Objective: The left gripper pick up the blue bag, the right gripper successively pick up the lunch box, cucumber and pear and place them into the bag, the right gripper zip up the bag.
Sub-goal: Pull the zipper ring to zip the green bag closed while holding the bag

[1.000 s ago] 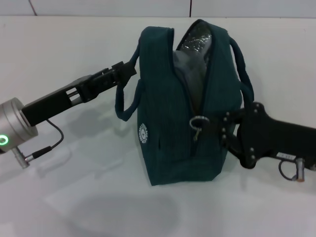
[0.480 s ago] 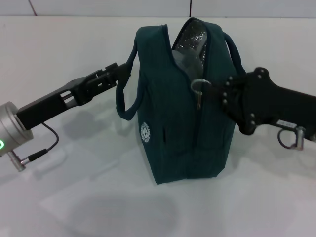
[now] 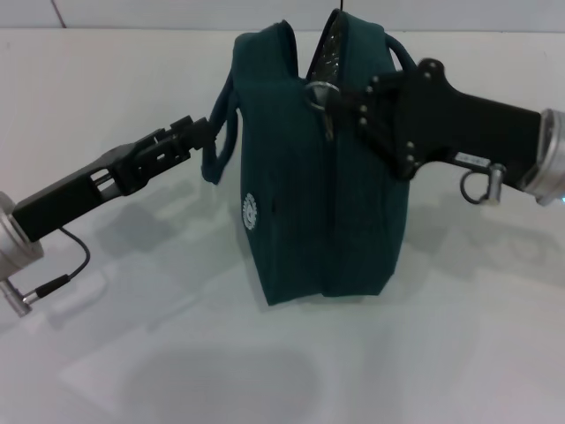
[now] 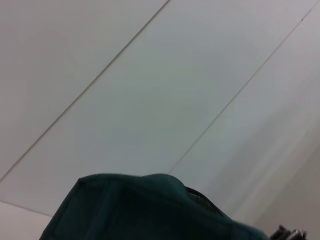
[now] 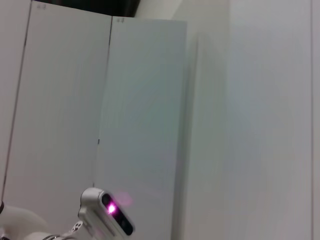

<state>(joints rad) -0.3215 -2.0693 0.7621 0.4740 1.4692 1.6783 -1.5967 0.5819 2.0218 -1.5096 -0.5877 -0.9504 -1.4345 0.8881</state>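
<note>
While the right end effector sits clenched on the ring zipper pull near the top of the blue bag, its black body reaches in from the bench's right edge, with a silver wrist section just at that edge. The pull stands high on the zipper line, and only a short stretch of the opening above it shows the silver foil lining. Across the bag, the left end effector is clenched on the near loop handle, its black arm running back toward the bench's left edge, where a thin black cable hangs beneath the silver wrist. The bag stands upright near the middle of the white bench, toward its far edge, with a small white round logo on the side facing the left arm. The left wrist view shows only the bag's teal top edge against pale wall panels. The lunch box, cucumber and pear cannot be seen from outside the bag.
</note>
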